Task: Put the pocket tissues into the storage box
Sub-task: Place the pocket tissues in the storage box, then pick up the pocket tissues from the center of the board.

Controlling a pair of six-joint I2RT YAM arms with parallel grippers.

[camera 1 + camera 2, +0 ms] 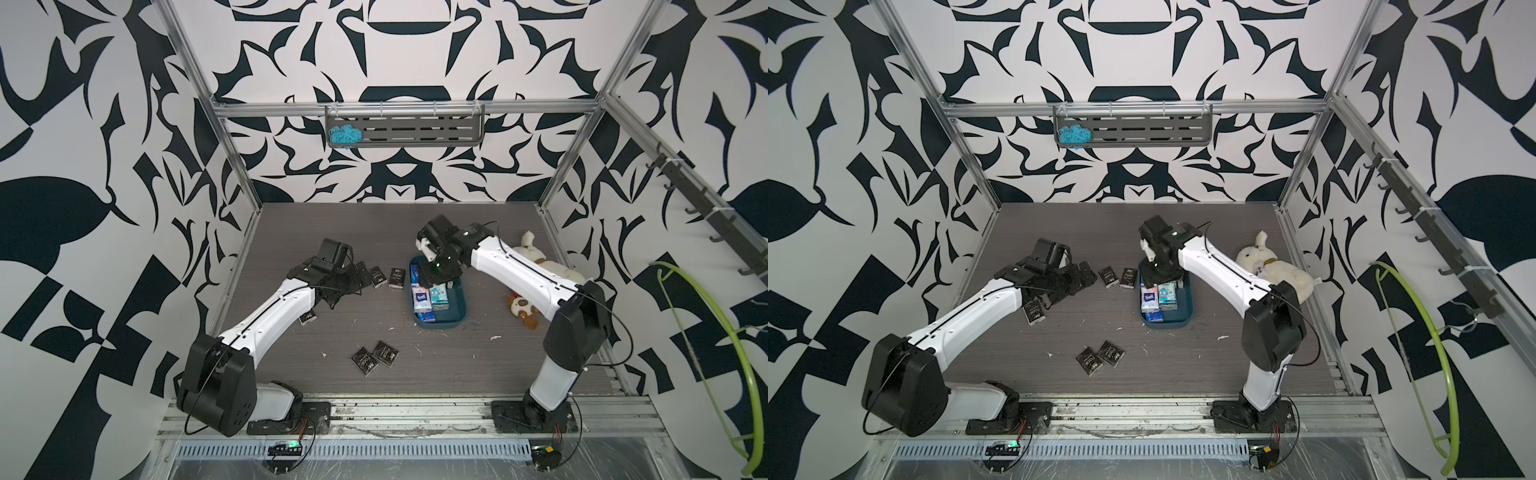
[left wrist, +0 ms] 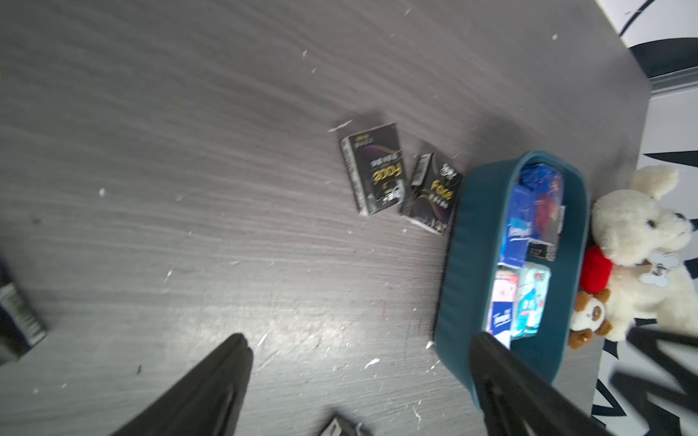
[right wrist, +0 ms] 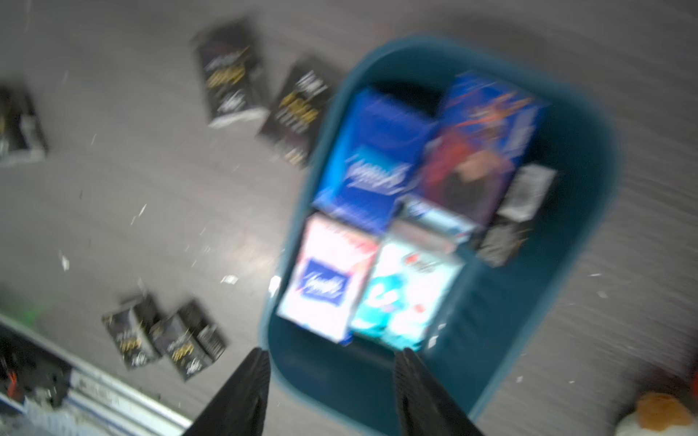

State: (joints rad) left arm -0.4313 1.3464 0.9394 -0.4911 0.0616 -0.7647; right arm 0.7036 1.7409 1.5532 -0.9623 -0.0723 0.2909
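Note:
The dark teal storage box (image 1: pixel 457 309) (image 1: pixel 1185 307) sits right of the table's middle and holds several pocket tissues: blue (image 3: pixel 374 162), pink-white (image 3: pixel 328 279), light teal (image 3: pixel 408 298) and a black one (image 3: pixel 523 196). My right gripper (image 1: pixel 436 284) (image 3: pixel 332 356) hangs open over the box (image 3: pixel 566 226), nothing between its fingers. Two black packets (image 1: pixel 377 276) (image 1: pixel 397 277) lie just left of the box (image 2: pixel 472 264). My left gripper (image 1: pixel 348 287) (image 2: pixel 359 351) stands wide open and empty, left of them. Two more black packets (image 1: pixel 361 360) (image 1: pixel 385 353) lie near the front, and one (image 1: pixel 308 318) lies partly under the left arm.
A white plush dog (image 1: pixel 540 266) (image 2: pixel 634 245) and a small brown-and-white plush (image 1: pixel 521 309) lie right of the box, partly behind the right arm. A grey slotted shelf (image 1: pixel 415 131) with blue yarn (image 1: pixel 345 135) hangs on the back wall. White scraps dot the table.

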